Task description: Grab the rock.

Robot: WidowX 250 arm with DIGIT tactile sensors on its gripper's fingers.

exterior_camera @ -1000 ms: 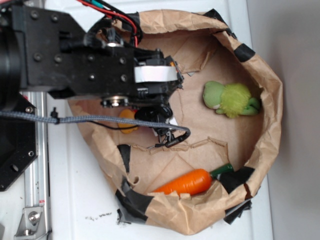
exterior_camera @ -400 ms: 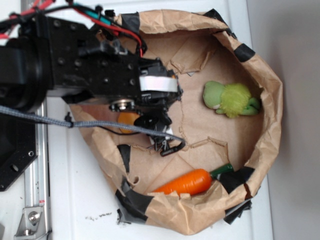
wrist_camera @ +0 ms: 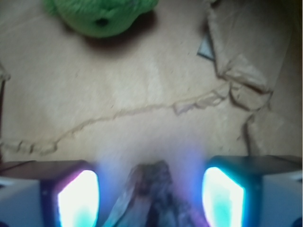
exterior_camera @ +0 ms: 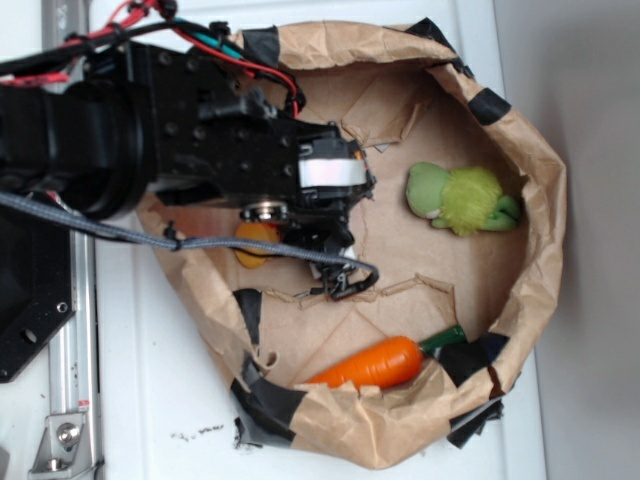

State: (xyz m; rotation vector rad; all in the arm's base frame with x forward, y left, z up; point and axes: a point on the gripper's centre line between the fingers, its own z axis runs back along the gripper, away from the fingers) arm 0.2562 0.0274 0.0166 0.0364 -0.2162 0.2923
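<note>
In the wrist view the rock, a dark lumpy stone with speckles, lies at the bottom edge between my two lit fingers. My gripper is open, with a clear gap between the rock and each pad, left and right. In the exterior view my gripper hangs over the left part of the paper bag's floor. It hides the rock there.
A crumpled brown paper bag with black tape forms a walled bowl around everything. Inside are a green plush toy at the right, a yellow duck beside my gripper, and an orange carrot at the front wall. A grey cable crosses the left rim.
The arm has shifted a little to the right and lower into the bag, bringing the gripper head further over the bag floor. The toys have not moved.
</note>
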